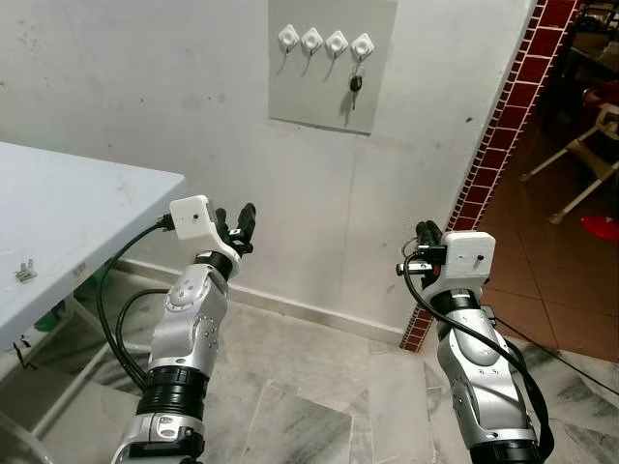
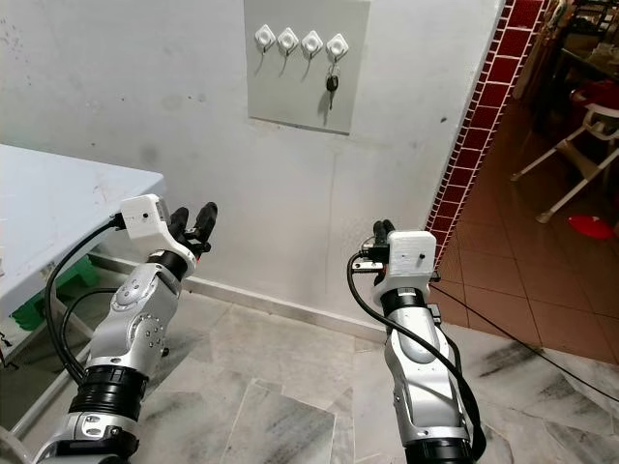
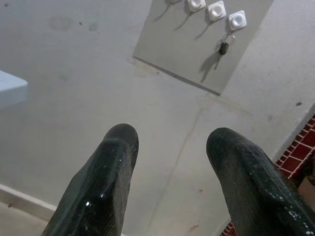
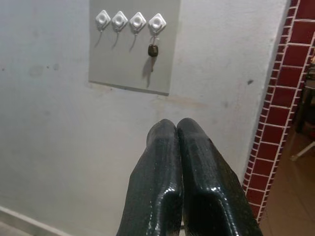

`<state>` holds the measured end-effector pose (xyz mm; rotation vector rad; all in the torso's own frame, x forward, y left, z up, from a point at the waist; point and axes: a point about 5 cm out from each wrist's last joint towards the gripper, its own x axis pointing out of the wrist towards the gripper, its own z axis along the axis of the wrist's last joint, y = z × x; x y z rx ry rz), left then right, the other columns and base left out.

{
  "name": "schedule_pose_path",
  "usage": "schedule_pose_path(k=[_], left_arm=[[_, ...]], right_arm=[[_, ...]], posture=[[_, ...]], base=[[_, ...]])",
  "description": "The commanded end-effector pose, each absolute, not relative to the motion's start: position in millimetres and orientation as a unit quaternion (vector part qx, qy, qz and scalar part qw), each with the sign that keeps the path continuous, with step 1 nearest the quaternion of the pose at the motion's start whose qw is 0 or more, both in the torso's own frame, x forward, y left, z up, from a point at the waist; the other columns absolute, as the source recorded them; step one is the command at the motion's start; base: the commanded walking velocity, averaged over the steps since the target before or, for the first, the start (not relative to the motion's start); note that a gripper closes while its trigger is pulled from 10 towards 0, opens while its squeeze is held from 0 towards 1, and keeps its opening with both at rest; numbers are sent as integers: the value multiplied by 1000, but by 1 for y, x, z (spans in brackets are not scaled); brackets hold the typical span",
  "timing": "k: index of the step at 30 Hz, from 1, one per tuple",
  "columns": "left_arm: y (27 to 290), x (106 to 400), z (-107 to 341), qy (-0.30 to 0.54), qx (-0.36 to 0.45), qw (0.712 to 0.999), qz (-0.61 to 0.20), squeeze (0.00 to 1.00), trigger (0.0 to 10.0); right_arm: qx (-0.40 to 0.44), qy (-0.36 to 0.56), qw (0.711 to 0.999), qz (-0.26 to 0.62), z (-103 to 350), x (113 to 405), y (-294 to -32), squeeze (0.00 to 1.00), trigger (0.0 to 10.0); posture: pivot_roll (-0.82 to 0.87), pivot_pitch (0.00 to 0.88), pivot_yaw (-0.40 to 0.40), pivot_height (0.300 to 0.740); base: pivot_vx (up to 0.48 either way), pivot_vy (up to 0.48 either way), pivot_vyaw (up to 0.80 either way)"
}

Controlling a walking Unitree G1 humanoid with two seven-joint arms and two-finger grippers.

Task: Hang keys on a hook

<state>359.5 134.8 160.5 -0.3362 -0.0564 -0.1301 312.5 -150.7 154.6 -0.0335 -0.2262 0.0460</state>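
A dark key (image 1: 356, 85) hangs from the rightmost of several white hooks (image 1: 363, 44) on a grey panel (image 1: 319, 101) high on the wall. The same key (image 4: 153, 49) appears in the right wrist view, and small in the left wrist view as the key (image 3: 223, 47). My left gripper (image 1: 237, 225) is raised below and left of the panel, open and empty. My right gripper (image 1: 427, 234) is raised to the right, well below the panel, shut on a thin key ring.
A white table (image 1: 87, 193) stands at the left with a small metal bit (image 1: 25, 272) on it. A red-tiled wall edge (image 1: 493, 145) runs down the right, with chair legs (image 1: 580, 164) and a red object (image 1: 600, 226) on the brown floor beyond.
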Motion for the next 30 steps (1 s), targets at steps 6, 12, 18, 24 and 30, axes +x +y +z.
schedule_pose_path(k=[6, 12, 18, 24, 30], left_arm=[[133, 360, 164, -33, -166, 983, -72, 0, 10000], [132, 360, 164, -33, -165, 983, -74, 0, 10000], [133, 359, 163, -32, -162, 983, -76, 0, 10000], [137, 358, 162, -32, -156, 984, -75, 0, 10000], [139, 358, 162, -32, -159, 984, -69, 0, 10000]], right_arm=[[-15, -127, 991, 26, 163, 314, -151, 0, 10000], [-12, -126, 992, 27, 163, 313, -150, 0, 10000], [-12, -126, 992, 26, 162, 313, -152, 0, 10000], [-13, -126, 992, 25, 163, 312, -154, 0, 10000], [-12, -126, 992, 24, 163, 312, -154, 0, 10000]], posture=[[5, 0, -30, 740], [7, 0, -32, 740], [8, 0, -32, 740], [10, 0, -33, 740], [12, 0, -35, 740]], base=[[316, 0, 0], [316, 0, 0], [315, 0, 0], [314, 0, 0], [314, 0, 0]])
